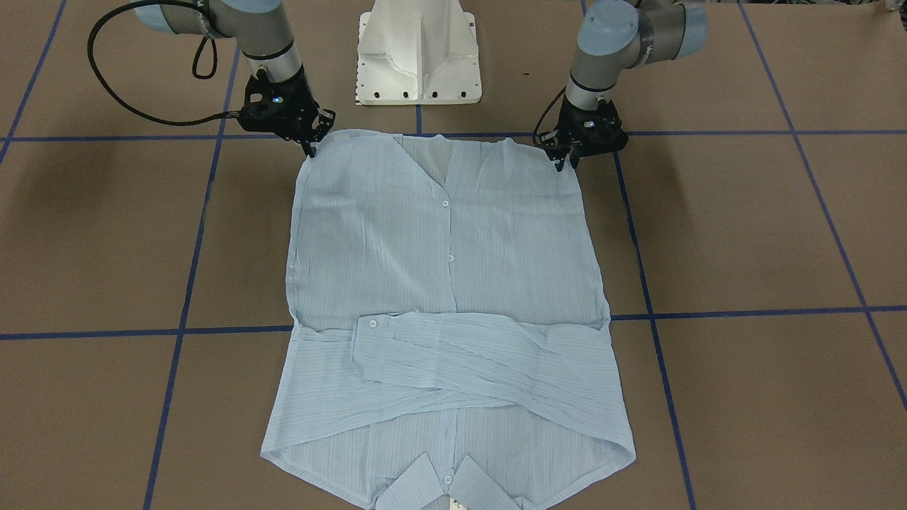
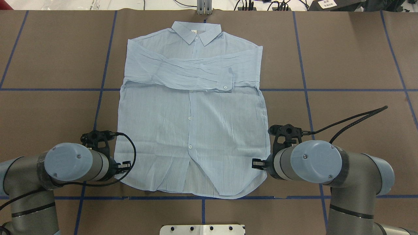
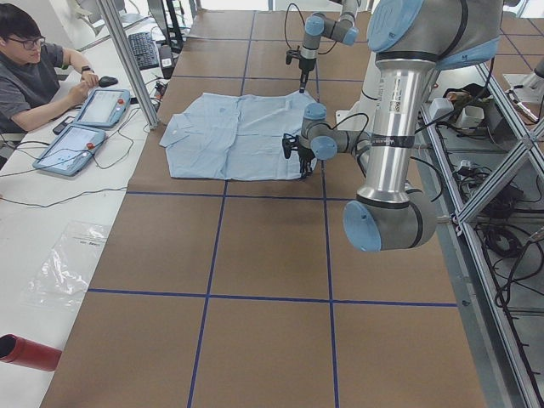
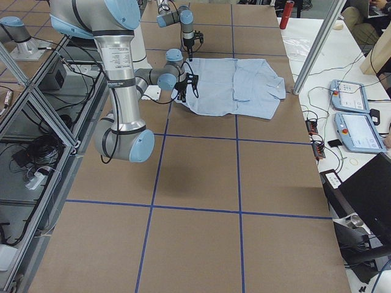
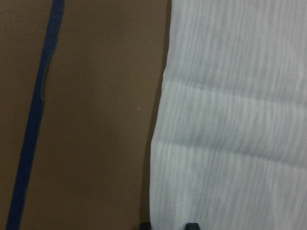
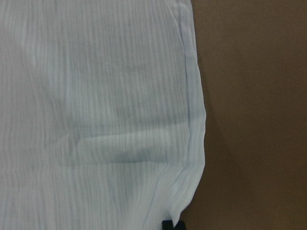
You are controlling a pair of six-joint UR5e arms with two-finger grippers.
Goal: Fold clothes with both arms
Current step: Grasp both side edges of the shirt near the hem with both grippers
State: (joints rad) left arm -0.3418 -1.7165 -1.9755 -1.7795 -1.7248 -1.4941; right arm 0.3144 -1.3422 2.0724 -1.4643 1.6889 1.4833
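The light-blue shirt (image 1: 439,283) lies flat and buttoned on the brown table, both sleeves folded across the chest, collar (image 2: 197,32) at the far edge. Both grippers are at the hem corners nearest the robot. My left gripper (image 1: 567,161) stands at the hem's left corner. In the left wrist view its fingertips (image 5: 192,226) show a small gap, with the shirt's edge (image 5: 230,120) between them. My right gripper (image 1: 312,147) is at the other corner. In the right wrist view its tips (image 6: 173,225) are pinched together on the hem corner (image 6: 189,191). Overhead, the wrists only partly hide both grippers.
The white pedestal base (image 1: 418,64) stands just behind the hem. Blue tape lines (image 2: 202,89) grid the table. An operator (image 3: 34,68) sits at a side desk with teach pendants (image 3: 89,110). A red cylinder (image 3: 25,353) lies on that desk's near end.
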